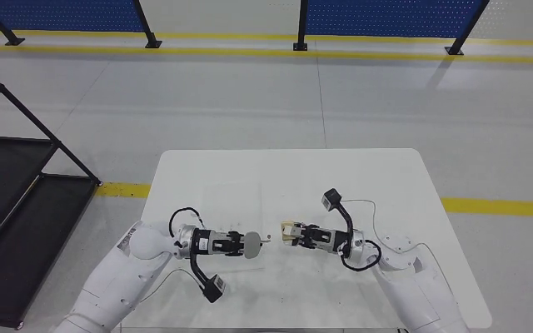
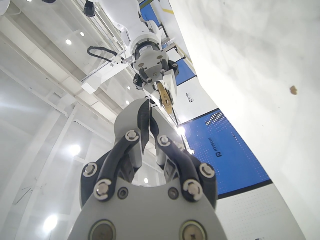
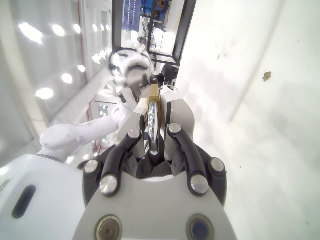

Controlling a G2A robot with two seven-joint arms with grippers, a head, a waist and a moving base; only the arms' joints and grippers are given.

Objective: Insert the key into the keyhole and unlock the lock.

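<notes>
Low over the front of the white table [image 1: 375, 175], both grippers face each other. My left gripper [image 1: 252, 245] [image 2: 147, 111] is shut on a small silver key [image 1: 266, 242] whose tip points at the lock; its pads hide most of the key in the left wrist view. A brass padlock [image 1: 288, 232] [image 2: 165, 99] [image 3: 153, 93] with a chrome shackle [image 3: 152, 122] sits in my right gripper [image 1: 295, 236] [image 3: 152, 101], which is shut on it. The key tip is a short gap from the lock's face.
A small brown crumb [image 2: 293, 90] [image 3: 267, 75] lies on the tabletop. A black rack [image 1: 33, 191] stands on the floor left of the table. Blue barrier panels [image 1: 75, 15] line the far side.
</notes>
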